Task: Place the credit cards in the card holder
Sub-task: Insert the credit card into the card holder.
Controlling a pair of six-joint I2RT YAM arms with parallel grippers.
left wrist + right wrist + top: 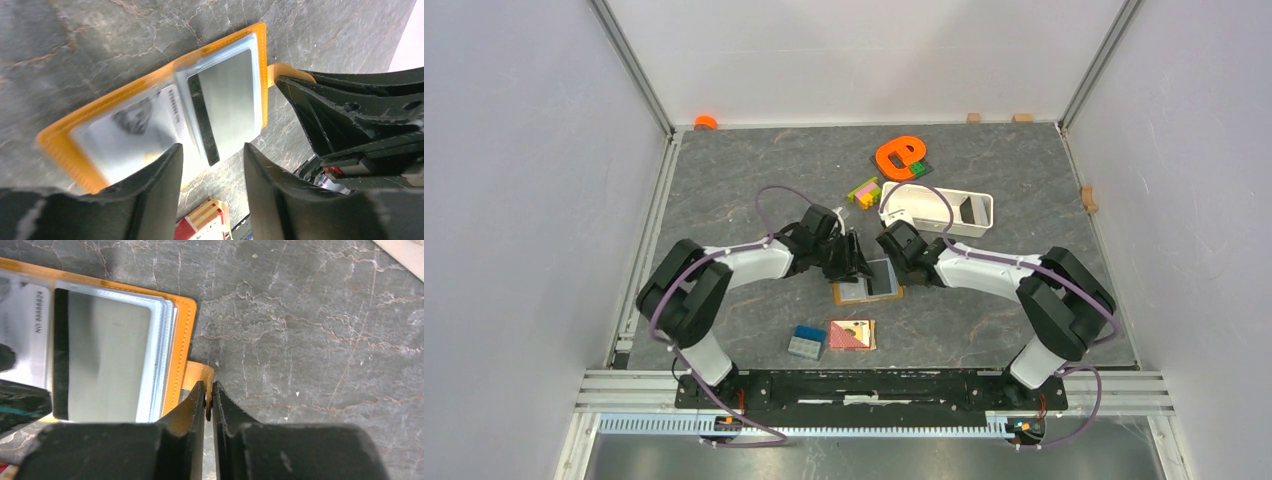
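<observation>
"Grey stone-look table (724, 190), veined all over, boxed in by plain white walls (524, 200) on aluminium rails. What's lying on it?"

"At the back there's an orange letter-shaped piece (898, 155), some coloured blocks (863, 191) and a white tray (969, 193). Near the arms' bases, a blue-and-grey block (806, 342) sits just beside a red-and-tan tile (851, 335). The card holder (867, 283) lies open and flat in the middle, between the two wrists."

"The right gripper (209, 400)?"

"Jaws all but closed, pinching the holder's orange snap tab (198, 372), which sticks out from one short edge."

"And the left gripper (212, 165)?"

"Spread wide, with nothing between its fingers (160, 190). It hangs over one long edge of the holder. Whether a fingertip touches the plastic, I can't tell."

"The cards?"

"Two show. A striped credit card (225, 105), silvery with a dark band, sits on the page by the tab, among clear sleeves. Whether it's on top of them or inside, I can't say. A printed credit card (130, 132), pale with a face and lettering, lies on the other page."
</observation>
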